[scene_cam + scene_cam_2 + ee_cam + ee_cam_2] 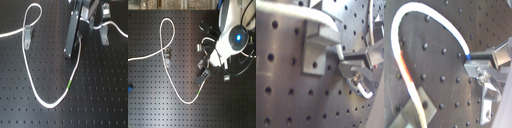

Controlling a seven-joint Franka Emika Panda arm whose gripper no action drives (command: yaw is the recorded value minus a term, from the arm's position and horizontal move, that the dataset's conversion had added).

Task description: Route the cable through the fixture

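Observation:
The white cable (pixel 31 86) enters from the first exterior view's left, passes the left fixture (pixel 28 34), loops above it, then sweeps down and back up past its green band (pixel 70 84) to my gripper (pixel 68 51). The second exterior view shows the same cable (pixel 173 85), fixture (pixel 166 58) and green band (pixel 201 92) below my gripper (pixel 203 76). My gripper appears shut on the cable. In the second wrist view the cable (pixel 431 12) ends at my gripper (pixel 479 67). The first wrist view shows a grey fixture bracket (pixel 315 52) beside my gripper (pixel 353 67).
A second grey fixture (pixel 104 34) stands at the first exterior view's upper right, with a pale line running past it to the right edge. The black perforated board (pixel 100 95) lies underneath. A small blue object (pixel 129 89) sits at the second exterior view's left edge.

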